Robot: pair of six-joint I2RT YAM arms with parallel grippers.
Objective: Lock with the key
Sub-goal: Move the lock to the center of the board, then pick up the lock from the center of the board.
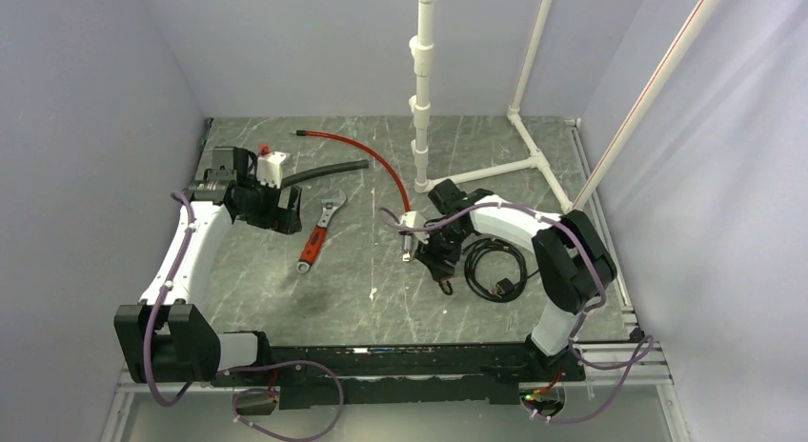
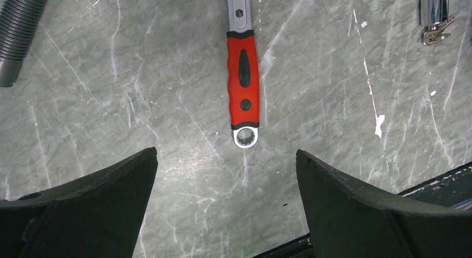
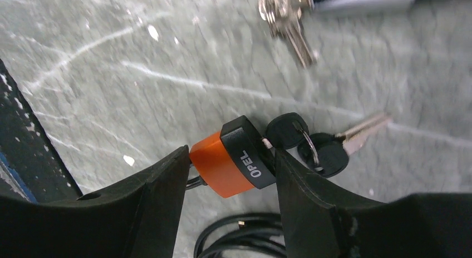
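Observation:
In the right wrist view my right gripper [image 3: 231,153] is partly open over a small orange padlock [image 3: 220,169] with a black end cap marked OPEL. A black-headed key [image 3: 284,130] sits at the cap end and looks inserted. A second black-headed key [image 3: 329,152] hangs from it on a ring, its blade pointing right. In the top view the right gripper [image 1: 438,259] is at the table's centre right. My left gripper [image 2: 225,158] is open and empty above the bare table, short of a red-handled wrench [image 2: 243,74]. It shows at the left in the top view [image 1: 274,211].
A silver lock with a bunch of silver keys [image 3: 286,19] lies just beyond the padlock. A coiled black cable [image 1: 495,266] lies under the right arm. A black hose [image 1: 324,173], a red cable [image 1: 372,154] and a white pipe frame [image 1: 422,99] stand at the back.

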